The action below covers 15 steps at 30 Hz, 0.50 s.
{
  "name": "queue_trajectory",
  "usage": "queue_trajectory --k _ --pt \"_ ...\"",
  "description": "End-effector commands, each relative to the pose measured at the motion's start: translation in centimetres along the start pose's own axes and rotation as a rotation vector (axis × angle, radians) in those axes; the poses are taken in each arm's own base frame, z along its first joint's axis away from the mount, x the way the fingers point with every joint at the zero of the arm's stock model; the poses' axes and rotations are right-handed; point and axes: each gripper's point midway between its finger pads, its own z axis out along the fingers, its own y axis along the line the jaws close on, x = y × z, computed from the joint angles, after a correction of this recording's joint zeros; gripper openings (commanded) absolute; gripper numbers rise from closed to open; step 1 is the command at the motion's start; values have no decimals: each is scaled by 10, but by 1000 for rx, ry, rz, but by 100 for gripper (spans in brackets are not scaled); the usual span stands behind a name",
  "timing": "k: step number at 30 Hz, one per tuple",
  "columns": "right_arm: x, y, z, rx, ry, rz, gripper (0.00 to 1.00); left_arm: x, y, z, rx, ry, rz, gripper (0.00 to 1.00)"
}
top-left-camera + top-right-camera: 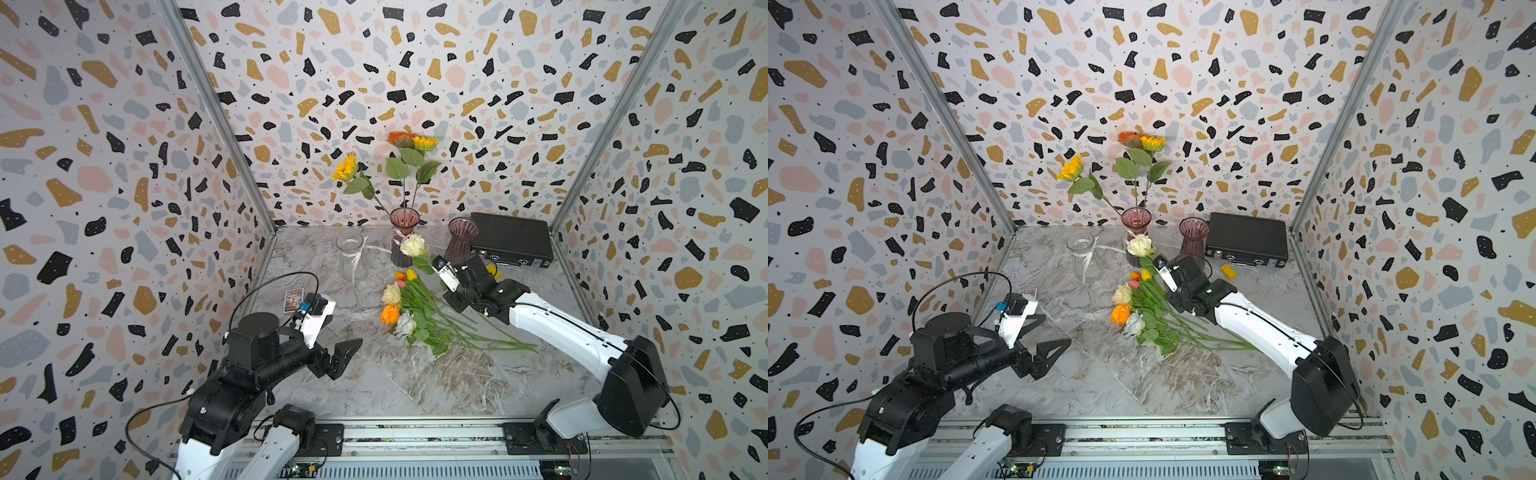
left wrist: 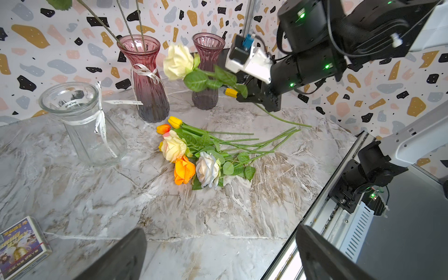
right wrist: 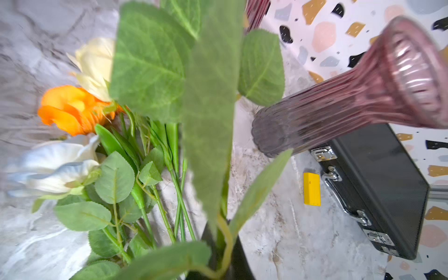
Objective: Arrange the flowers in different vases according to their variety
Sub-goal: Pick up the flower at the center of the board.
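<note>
Marbled bench (image 1: 374,386), terrazzo walls (image 1: 124,166), my right pincer (image 2: 249,94) clamping shut on the cream rose (image 2: 178,61) by its stem, holding it aloft near the empty ribbed vase (image 2: 208,46), my left pincer (image 2: 219,230) gaping wide, gripping nothing, other flowers (image 2: 194,155) lying bunched mid-bench, sunflowers (image 1: 415,143) standing in the bowed vase (image 2: 150,97).

Both top views are looking down from high up front, framing the whole table (image 1: 374,386) almost identically. Left wrist cam is facing across it at mid-range. Right wrist cam is sitting close-up behind leaves (image 3: 169,60); both are sharing the flower pile (image 2: 206,150).
</note>
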Motion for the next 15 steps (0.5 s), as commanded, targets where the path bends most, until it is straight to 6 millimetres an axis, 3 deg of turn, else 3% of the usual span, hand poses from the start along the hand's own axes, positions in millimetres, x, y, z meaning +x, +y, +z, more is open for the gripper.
queue_trajectory --k 1,8,15 --pt "-24 -2 -34 -48 -88 44 0 -11 -3 -12 -15 -38 51 100" --pt "-76 10 -103 -224 -340 92 0 -12 -6 -21 -25 -52 59 100" --pt "-141 1 -195 -316 -681 123 0 -15 -9 -31 -34 -75 69 100"
